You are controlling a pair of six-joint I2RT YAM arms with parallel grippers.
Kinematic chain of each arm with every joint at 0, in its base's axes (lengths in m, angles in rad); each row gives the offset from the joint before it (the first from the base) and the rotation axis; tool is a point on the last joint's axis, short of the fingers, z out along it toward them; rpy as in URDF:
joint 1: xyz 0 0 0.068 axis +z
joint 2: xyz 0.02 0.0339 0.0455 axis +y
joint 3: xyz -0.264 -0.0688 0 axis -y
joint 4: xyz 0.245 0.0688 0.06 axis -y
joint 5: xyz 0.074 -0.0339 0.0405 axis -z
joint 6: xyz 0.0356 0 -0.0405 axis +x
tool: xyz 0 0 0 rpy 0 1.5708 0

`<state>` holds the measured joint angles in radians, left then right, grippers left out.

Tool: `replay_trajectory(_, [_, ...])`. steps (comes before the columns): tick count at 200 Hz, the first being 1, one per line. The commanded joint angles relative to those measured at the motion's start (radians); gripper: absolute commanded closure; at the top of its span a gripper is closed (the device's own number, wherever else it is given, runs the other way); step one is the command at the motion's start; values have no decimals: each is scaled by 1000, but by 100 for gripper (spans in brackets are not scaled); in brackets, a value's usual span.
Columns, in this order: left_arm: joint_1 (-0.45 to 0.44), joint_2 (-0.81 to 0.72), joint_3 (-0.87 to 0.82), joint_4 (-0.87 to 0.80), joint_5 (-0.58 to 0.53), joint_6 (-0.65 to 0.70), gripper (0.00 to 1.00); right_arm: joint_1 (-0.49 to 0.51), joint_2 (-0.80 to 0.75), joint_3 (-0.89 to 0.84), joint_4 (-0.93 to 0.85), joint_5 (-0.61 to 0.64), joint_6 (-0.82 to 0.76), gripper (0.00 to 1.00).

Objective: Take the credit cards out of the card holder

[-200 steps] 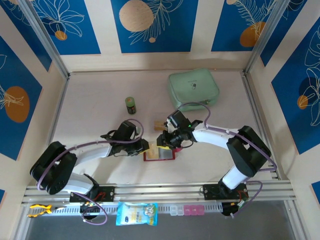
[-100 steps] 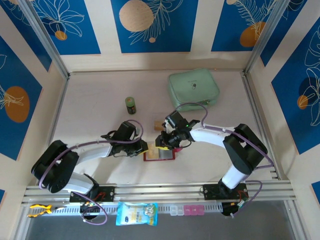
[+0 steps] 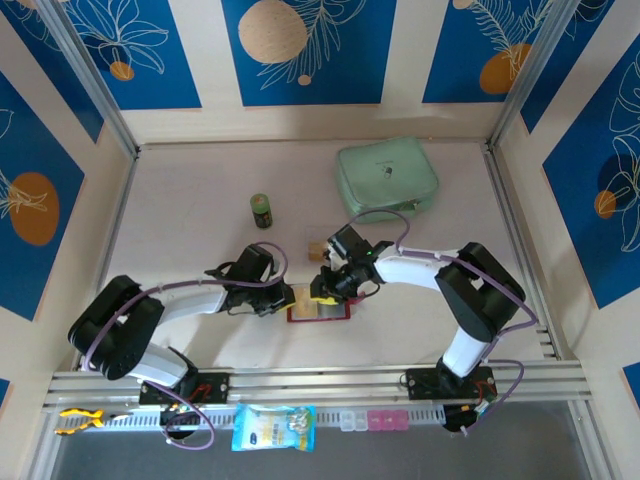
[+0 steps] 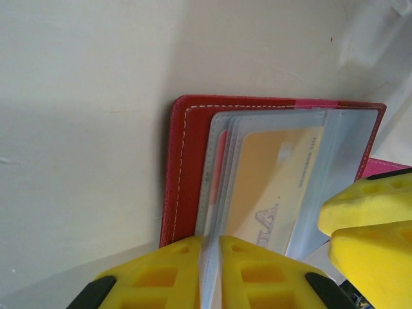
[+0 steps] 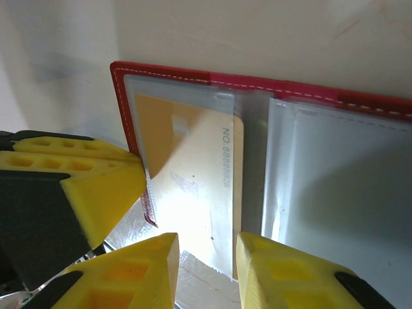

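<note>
**A:** Movement on the left: the left gripper (image 4: 209, 248) is still closing around the clear sleeves (image 4: 215, 161) at their near edge.

**B:** So the holder (image 3: 318, 309) isn't pinned yet. It lies open on the table (image 3: 200, 220) between both arms, with a tan card (image 5: 187, 167) still sleeved.

**A:** And the right gripper (image 5: 206, 257)?

**B:** It has edged lower. The jaws are narrow with a gap showing, poised at the card's near edge. I'd say they aren't gripping yet.

**A:** Poses?

**B:** Both arms reach low and inward, wrists tipped over the holder. The right looks free to pull.

"NO 88…", partly legible, on the tan credit card (image 5: 199, 199)
</note>
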<state>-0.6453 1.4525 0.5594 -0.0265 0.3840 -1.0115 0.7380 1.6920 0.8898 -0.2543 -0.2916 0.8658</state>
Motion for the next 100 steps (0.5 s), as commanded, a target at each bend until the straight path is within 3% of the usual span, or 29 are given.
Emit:
replay_trajectory(1, [9,12,-4,-14,-2,25,87,9,16,31,1,-32,8,70])
replay_trajectory(100, [9,22,3,-48,-14,26,89,19,60,61,-47,-1,-10,72])
